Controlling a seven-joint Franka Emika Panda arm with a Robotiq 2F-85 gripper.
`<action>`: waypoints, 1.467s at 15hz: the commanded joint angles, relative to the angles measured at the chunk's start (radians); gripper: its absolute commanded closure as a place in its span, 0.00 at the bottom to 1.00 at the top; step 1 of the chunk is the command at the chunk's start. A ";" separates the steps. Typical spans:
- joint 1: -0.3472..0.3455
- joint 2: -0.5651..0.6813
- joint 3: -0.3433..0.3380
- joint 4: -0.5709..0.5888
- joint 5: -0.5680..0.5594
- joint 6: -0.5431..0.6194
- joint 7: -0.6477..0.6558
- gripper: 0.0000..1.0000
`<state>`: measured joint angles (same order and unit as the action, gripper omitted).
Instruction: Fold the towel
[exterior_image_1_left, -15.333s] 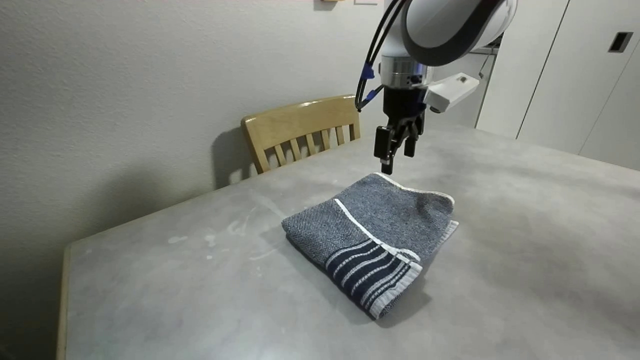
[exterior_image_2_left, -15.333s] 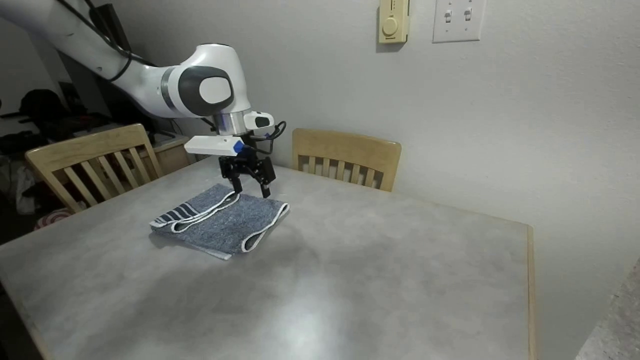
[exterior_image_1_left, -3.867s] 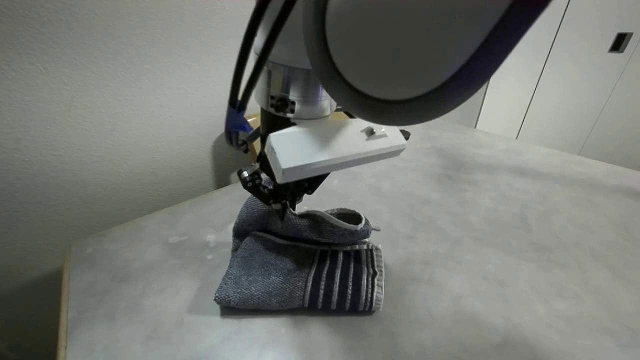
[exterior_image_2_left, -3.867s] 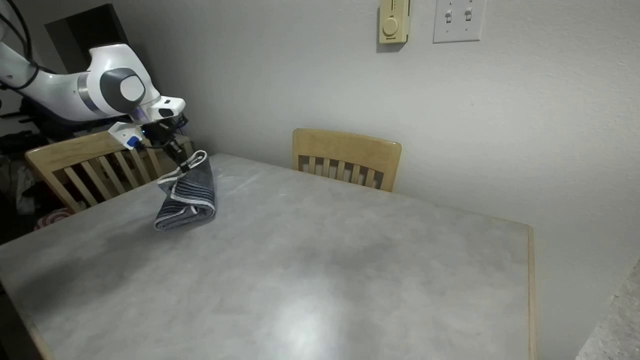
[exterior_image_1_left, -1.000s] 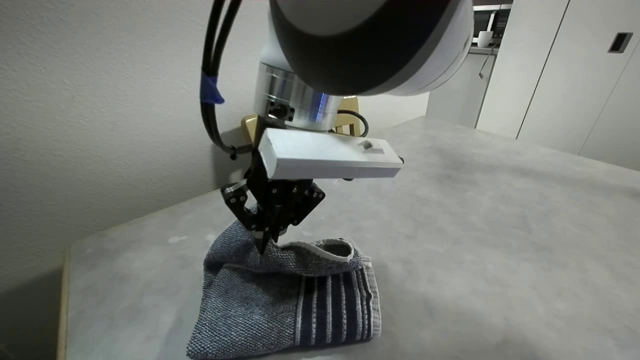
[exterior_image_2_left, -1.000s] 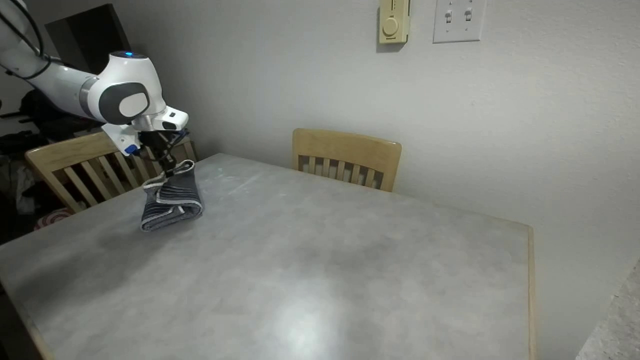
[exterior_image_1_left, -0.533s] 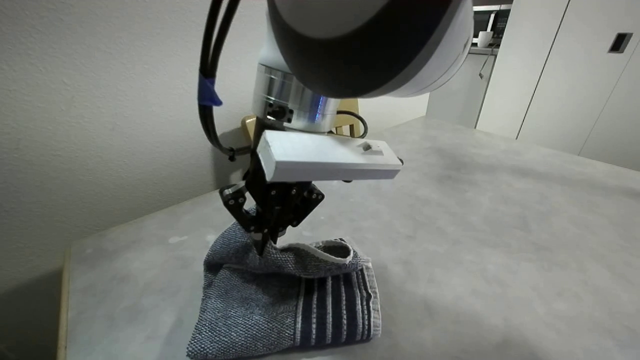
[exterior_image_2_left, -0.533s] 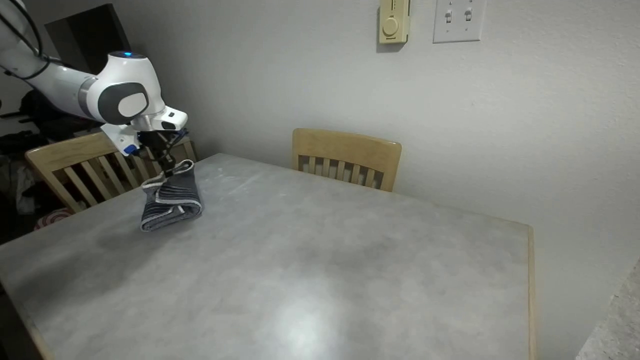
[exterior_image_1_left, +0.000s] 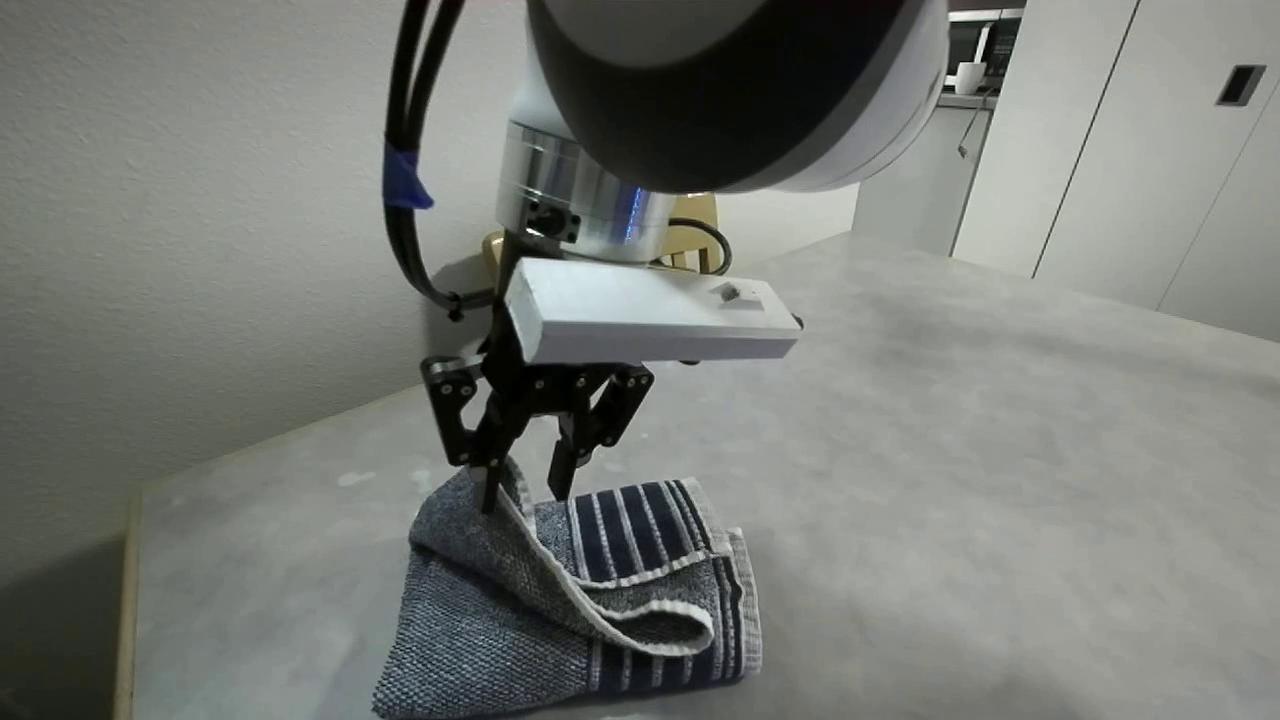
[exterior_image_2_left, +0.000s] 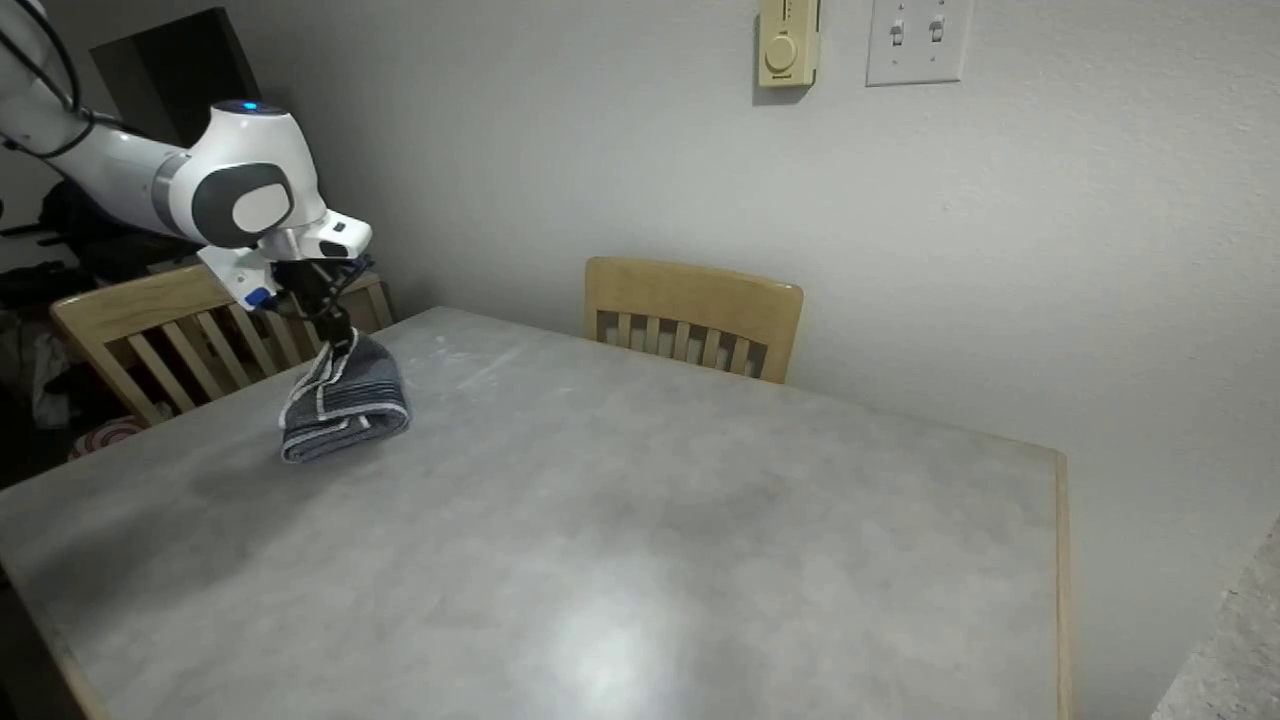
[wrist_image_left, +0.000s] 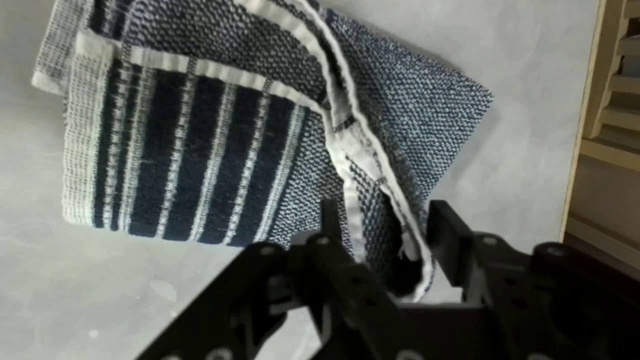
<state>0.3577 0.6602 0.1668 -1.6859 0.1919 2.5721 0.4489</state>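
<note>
Black claw (exterior_image_1_left: 523, 497): jaws well apart, clamping nothing; raised rim of blue-grey towel (exterior_image_1_left: 545, 595) stands between them. Towel: below claw, reaching towards five o'clock in an exterior view, on table (exterior_image_1_left: 950, 480); layered, judged nearly folded. Outstanding, probably: top flap (exterior_image_1_left: 515, 565), slack and curled at five o'clock, to be laid flat; striped band (exterior_image_1_left: 632, 533) uncovered at four.

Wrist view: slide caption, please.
Open hand astride the white edges of a loosely folded towel on a grey table.
</note>
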 joint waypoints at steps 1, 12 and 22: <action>0.005 -0.015 -0.007 -0.006 0.001 0.004 -0.008 0.19; 0.083 -0.044 -0.173 0.038 -0.242 0.100 0.027 0.31; -0.073 0.068 -0.059 0.114 -0.167 0.167 -0.195 1.00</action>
<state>0.3572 0.6682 0.0236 -1.6004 -0.0252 2.6913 0.3813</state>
